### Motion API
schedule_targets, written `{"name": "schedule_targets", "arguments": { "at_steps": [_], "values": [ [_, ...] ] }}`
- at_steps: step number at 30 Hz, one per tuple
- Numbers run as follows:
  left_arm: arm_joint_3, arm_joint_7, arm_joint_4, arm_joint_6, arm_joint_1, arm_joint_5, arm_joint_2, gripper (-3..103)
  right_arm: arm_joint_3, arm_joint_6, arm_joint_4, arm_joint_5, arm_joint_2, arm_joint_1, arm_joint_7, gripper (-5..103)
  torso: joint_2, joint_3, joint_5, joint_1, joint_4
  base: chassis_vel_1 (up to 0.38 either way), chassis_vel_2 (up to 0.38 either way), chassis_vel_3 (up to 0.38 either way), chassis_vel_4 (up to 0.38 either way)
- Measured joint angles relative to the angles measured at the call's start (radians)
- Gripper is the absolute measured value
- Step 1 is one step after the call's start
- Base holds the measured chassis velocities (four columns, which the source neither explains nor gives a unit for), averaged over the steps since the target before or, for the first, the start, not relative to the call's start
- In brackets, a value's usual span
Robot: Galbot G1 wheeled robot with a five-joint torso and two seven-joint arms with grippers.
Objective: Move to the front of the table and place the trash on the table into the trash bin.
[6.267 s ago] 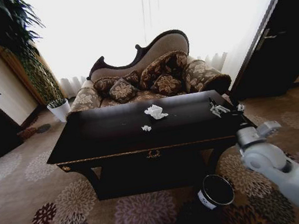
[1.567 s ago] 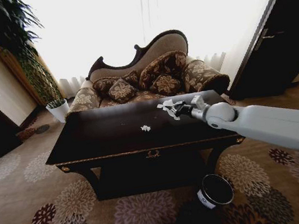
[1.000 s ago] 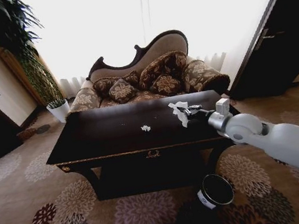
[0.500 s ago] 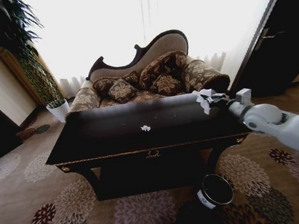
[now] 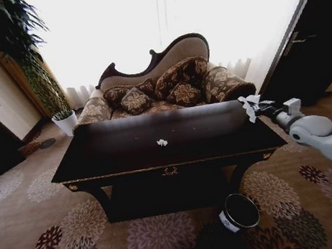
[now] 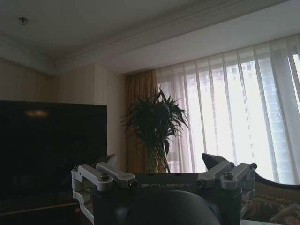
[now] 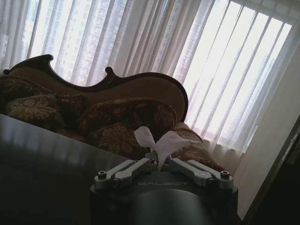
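The dark glossy table (image 5: 119, 151) stands right in front of me, and a tiny white scrap (image 5: 162, 142) lies near its middle. My right gripper (image 5: 259, 108) hovers just above the table's right end, shut on the white crumpled tissue (image 5: 250, 106). The right wrist view has the tissue (image 7: 161, 140) sticking up from between the closed fingers (image 7: 133, 167), above the table top (image 7: 37, 159). The black trash bin (image 5: 239, 212) with its white label sits on the carpet below the table's front right part. My left gripper (image 6: 159, 161) is raised off to the left, open and holding nothing.
A patterned sofa (image 5: 167, 89) with cushions stands directly behind the table. At the back left are a white plant pot (image 5: 64, 122) and a tall plant (image 5: 7, 36). A dark door (image 5: 314, 44) fills the right side. Patterned carpet surrounds the table.
My right gripper took the tissue from the table's middle and carried it rightward to the table's right end. The scrap and the bin have not moved.
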Motion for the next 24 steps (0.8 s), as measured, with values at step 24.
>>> {"name": "schedule_targets", "arguments": {
  "at_steps": [24],
  "values": [
    [0.069, 0.007, 0.092, -0.015, -0.022, 0.062, 0.05, 100, 0.627, 0.103, -0.012, -0.002, 0.348, -0.652, -0.003, 0, 0.0, 0.0, -0.0029, 0.0, 0.0002, 0.0, 0.0, 0.0, 0.0]
  ]
}}
